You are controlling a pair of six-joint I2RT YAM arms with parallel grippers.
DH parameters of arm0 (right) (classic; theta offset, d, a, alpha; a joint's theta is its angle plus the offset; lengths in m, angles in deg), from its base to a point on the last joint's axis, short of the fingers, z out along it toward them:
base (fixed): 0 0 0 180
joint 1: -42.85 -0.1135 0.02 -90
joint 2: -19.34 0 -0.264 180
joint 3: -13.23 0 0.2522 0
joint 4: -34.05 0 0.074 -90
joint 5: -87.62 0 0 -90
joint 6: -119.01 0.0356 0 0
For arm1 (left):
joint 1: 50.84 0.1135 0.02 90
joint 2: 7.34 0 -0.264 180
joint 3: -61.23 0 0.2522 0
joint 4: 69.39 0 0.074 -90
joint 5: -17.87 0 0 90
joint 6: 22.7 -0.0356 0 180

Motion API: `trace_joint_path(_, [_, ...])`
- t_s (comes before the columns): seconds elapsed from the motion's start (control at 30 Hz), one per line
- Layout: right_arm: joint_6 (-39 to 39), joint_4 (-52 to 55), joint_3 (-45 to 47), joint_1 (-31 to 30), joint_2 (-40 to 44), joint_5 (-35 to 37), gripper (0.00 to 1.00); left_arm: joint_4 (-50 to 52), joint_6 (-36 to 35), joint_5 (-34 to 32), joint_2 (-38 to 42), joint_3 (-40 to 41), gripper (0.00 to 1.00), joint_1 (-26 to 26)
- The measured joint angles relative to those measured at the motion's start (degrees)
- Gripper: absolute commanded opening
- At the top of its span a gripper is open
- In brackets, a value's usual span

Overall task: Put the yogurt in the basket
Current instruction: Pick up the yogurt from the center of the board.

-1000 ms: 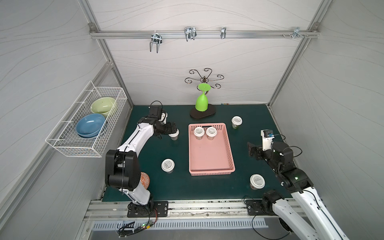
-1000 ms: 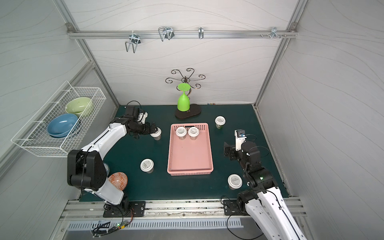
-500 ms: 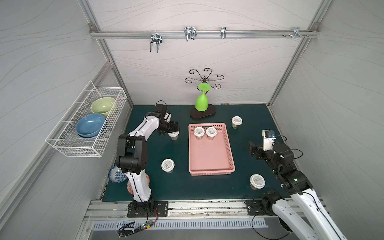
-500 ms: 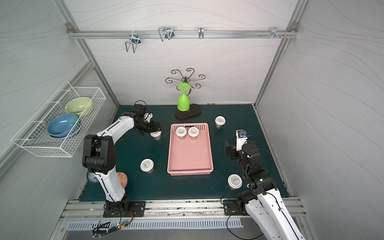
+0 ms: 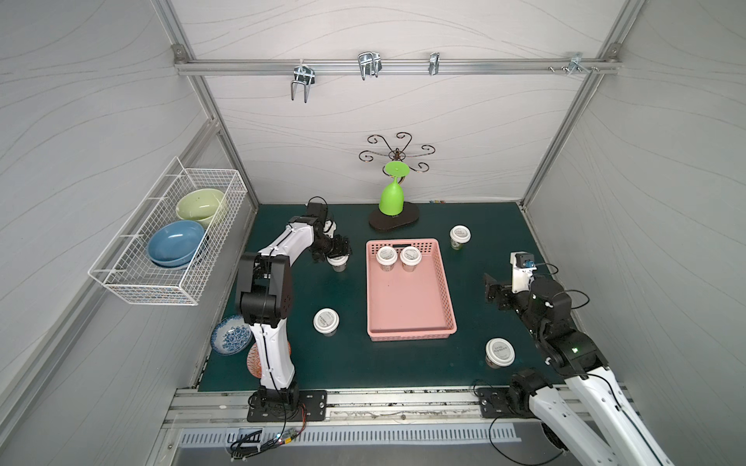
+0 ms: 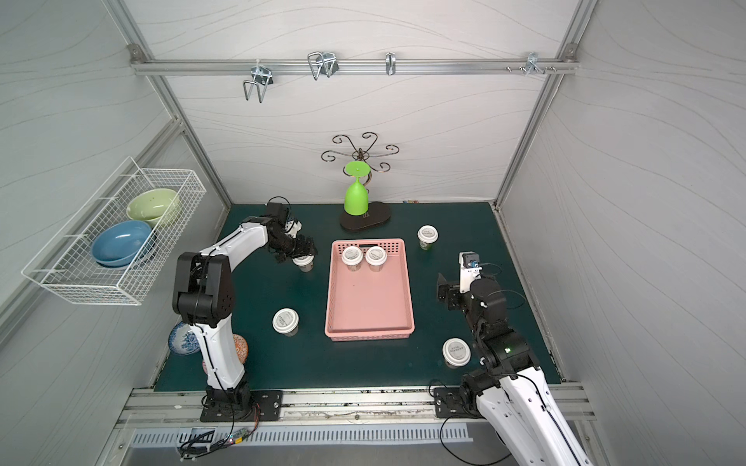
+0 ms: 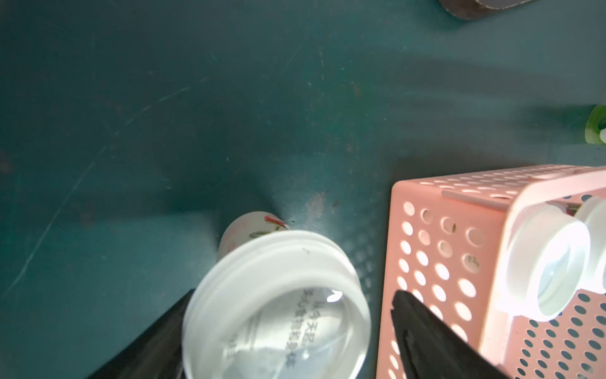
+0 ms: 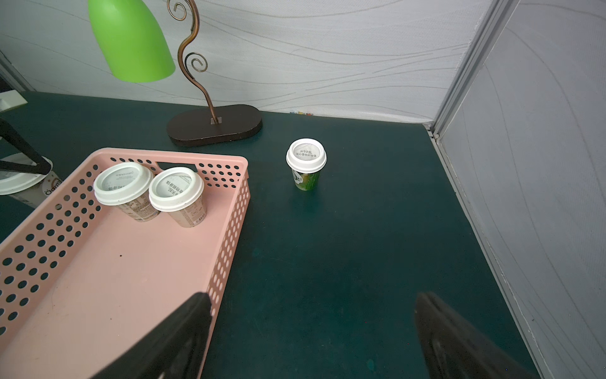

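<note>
Pink plastic marks the goal: on the dark green table (image 5: 363,363), the basket (image 5: 409,300) carries two cups at the end nearest the left pincer (image 5: 339,253). The step in hand, I judge, is the grasp of another yogurt cup (image 7: 275,311). That pincer straddles it, jaws apart. One finger seems to touch the lid's rim and the other shows a gap, so nothing is gripped yet. The cup stands upright on the table between the fingers, with the basket's perforated wall just beyond the gapped finger. Next comes closing squarely, lifting clear of that wall, then crossing over. The right pincer (image 8: 313,297) hangs wide open and empty.
</note>
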Motion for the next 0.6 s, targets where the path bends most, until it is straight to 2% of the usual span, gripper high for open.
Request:
trace_joint_path(0.27, [0.0,0.0,0.1,0.0,-0.1,0.1,0.99,0.7,0.8,0.0,-0.9,-0.8,0.78,0.0])
trace_joint_path(0.6, [-0.1,-0.1,0.2,-0.2,-0.1,0.3,0.99,1.0,2.3,1.0,1.5,0.9,0.72,0.0])
